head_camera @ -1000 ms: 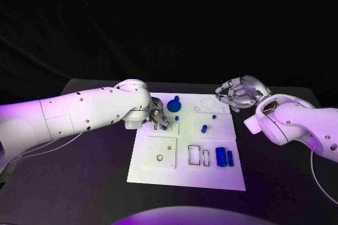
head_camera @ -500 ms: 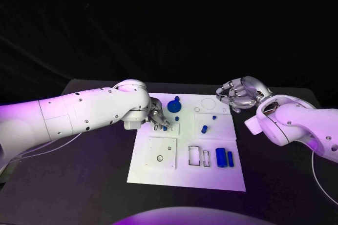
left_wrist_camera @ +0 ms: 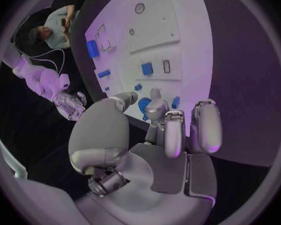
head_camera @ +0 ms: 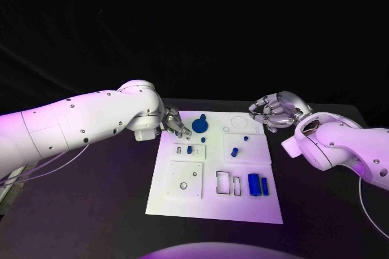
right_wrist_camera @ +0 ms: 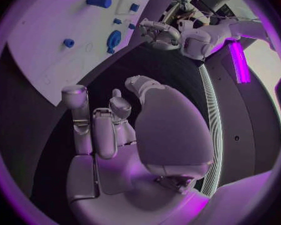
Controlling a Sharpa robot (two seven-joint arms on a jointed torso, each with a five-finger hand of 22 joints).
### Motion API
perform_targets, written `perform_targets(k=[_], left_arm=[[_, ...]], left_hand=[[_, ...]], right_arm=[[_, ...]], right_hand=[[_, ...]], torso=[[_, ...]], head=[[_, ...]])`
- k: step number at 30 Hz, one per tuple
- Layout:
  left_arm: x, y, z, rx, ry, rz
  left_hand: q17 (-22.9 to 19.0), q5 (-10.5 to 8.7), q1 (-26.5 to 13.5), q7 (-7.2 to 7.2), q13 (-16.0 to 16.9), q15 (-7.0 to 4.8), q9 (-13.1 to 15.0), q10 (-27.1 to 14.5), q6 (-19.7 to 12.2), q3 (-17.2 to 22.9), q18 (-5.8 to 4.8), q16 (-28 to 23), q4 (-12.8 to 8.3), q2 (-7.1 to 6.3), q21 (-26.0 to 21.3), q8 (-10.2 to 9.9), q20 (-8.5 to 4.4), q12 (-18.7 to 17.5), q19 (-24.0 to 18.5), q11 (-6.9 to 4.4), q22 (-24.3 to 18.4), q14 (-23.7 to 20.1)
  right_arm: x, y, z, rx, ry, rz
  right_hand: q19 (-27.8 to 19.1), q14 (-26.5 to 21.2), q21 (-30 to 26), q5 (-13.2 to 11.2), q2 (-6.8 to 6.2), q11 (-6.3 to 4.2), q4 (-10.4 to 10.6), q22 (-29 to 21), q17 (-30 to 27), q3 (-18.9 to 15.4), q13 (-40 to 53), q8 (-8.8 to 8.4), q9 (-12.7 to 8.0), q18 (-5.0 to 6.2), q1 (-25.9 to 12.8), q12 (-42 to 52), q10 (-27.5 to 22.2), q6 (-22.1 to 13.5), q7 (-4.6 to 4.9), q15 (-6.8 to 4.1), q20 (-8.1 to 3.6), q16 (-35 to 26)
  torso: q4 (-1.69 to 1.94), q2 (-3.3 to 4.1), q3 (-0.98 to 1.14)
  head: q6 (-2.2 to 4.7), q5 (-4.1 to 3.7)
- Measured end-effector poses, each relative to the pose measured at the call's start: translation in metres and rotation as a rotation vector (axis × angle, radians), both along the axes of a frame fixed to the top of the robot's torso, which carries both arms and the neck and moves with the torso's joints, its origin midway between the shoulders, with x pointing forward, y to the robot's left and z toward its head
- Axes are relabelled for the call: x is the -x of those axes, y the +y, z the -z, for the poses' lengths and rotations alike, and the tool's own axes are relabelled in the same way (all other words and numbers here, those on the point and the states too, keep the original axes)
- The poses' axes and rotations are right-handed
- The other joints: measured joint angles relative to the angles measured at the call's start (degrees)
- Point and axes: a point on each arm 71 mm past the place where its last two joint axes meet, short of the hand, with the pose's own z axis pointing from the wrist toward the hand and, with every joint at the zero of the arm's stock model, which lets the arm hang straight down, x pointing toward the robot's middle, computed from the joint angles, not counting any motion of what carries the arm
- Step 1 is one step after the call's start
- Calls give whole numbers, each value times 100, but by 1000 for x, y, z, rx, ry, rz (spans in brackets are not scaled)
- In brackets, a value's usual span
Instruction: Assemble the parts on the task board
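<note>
The white task board (head_camera: 215,200) lies mid-table. My left hand (head_camera: 174,126) hovers at the board's far left corner, fingers apart, holding nothing; the left wrist view shows its fingers (left_wrist_camera: 172,130) bare. A small blue part (head_camera: 190,149) stands in the slotted plate just in front of that hand, also seen in the left wrist view (left_wrist_camera: 147,68). A blue disc with a knob (head_camera: 199,123) sits beside the left fingertips. A blue peg (head_camera: 234,151), a blue cylinder (head_camera: 254,183) and a blue bar (head_camera: 264,184) rest on the board's right half. My right hand (head_camera: 271,112) hangs past the far right corner, fingers curled in, holding nothing.
Outlined recesses (head_camera: 223,179) and a square plate with a hole (head_camera: 185,178) mark the board's near half. A cable (head_camera: 57,160) trails on the black table (head_camera: 97,214) under my left arm. The left hand (right_wrist_camera: 156,30) appears in the right wrist view beyond the board (right_wrist_camera: 47,40).
My left hand has drawn back from the slotted plate toward the far left corner, leaving the small blue part standing in the plate. The right hand has barely moved.
</note>
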Motion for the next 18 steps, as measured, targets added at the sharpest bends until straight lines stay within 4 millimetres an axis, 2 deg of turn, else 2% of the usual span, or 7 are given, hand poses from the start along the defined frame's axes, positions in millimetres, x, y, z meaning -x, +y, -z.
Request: perform_targets(k=[5, 7, 10, 13, 18], left_arm=[[-10, 10, -11, 10, -15, -38], [-14, 13, -12, 7, -17, -51], [-19, 15, -12, 1, -18, -63], [-24, 16, -10, -11, -16, -73], [-30, 17, -4, -31, -6, -82]], left_hand=[[0, 26, 0, 19, -3, 0, -68, 0, -19, -45, 0, 0, -3, 0, -23, -69, 22, 0, -22, 0, 0, 0], [0, 26, 13, 49, -33, 14, -135, -42, -50, -109, 0, 0, -1, 13, -49, -153, 22, -36, -22, 41, 0, 14], [0, 26, 47, 71, -59, 43, -256, -61, -111, -180, 0, 0, 6, 47, -49, -286, 56, -39, -28, 61, 0, 0], [-1, 26, 51, 71, -61, 43, -297, -61, -111, -179, 0, 0, 5, 51, -49, -321, 64, -39, -20, 61, 0, 0], [-1, -94, 75, 71, -61, 63, -376, -61, -111, -228, 0, 0, 5, 75, -49, -354, 64, -39, -20, 61, -1, 20]], right_arm=[[0, -1, 0, 1, 0, 2], [0, -1, 0, 1, 0, 2], [0, -1, 0, 1, 0, 2], [0, -1, 0, 1, 0, 2], [0, 0, 0, 0, 0, 1]], right_hand=[[0, 0, 0, 0, 0, 0, 0, 0, 0, 0, 0, 0, 6, 0, 0, 0, 0, 0, 0, 0, 0, -22], [0, 0, 0, 0, 0, 0, 0, 0, 0, 0, 0, 0, 6, 0, 0, 0, 0, 0, 0, 0, 0, -22], [0, 0, 0, 0, 0, 0, 0, 0, 0, 0, 0, 0, 6, 0, 0, 0, 0, 0, 0, 0, 0, -22], [0, 0, 0, 0, 0, 0, 0, 0, 0, 0, 0, 0, 6, 0, 0, 0, 0, 0, 0, 0, 0, -22], [0, 0, -22, 0, 23, 0, 16, 1, -14, 16, -12, 22, 5, 0, -23, 0, 0, 0, 0, 0, 0, -22]], torso=[[-2, 10, -1], [-1, 12, -1], [0, 16, -4], [0, 20, -10], [-5, 27, -13]], head=[[22, 0], [36, 3], [45, 2], [51, 14], [52, 46]])
